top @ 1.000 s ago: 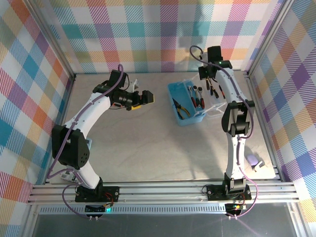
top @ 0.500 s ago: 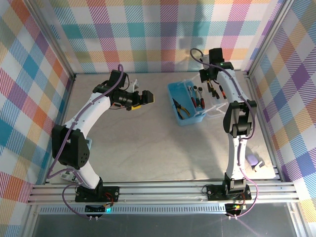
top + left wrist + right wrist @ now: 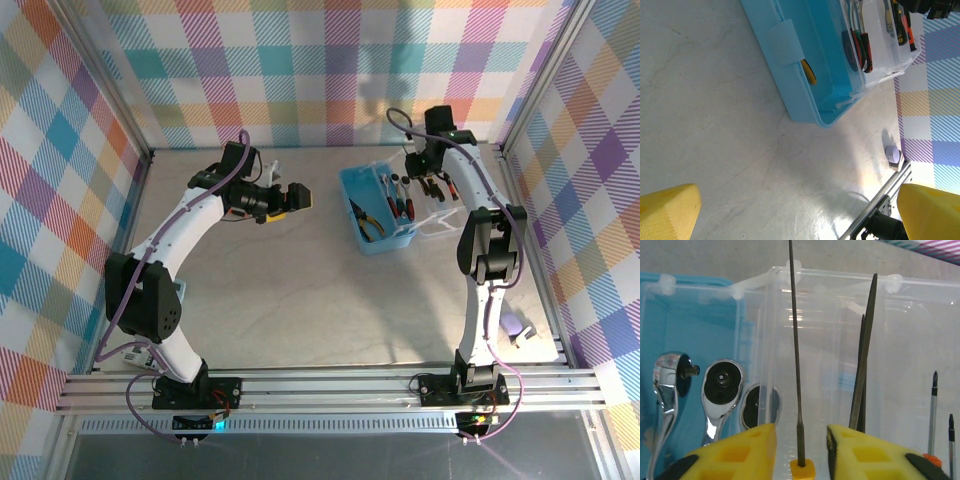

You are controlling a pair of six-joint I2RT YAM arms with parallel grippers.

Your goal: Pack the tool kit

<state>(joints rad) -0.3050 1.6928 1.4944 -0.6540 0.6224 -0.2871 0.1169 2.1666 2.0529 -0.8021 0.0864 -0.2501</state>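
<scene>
Lying open: case (image 3: pixel 358 192), light blue, translucent, far right of the table (image 3: pixel 300 290); clear lid (image 3: pixel 434 210) flat on its right.
Tools: yellow-handled pliers (image 3: pixel 368 222) and red-and-black-handled wrenches (image 3: pixel 861 44) inside the blue half.
Right gripper (image 3: pixel 800 430): over the lid, jaws parted; thin screwdriver (image 3: pixel 795 365) between them, touching neither.
Left gripper (image 3: pixel 800 210): spread wide, empty, left of the case.
</scene>
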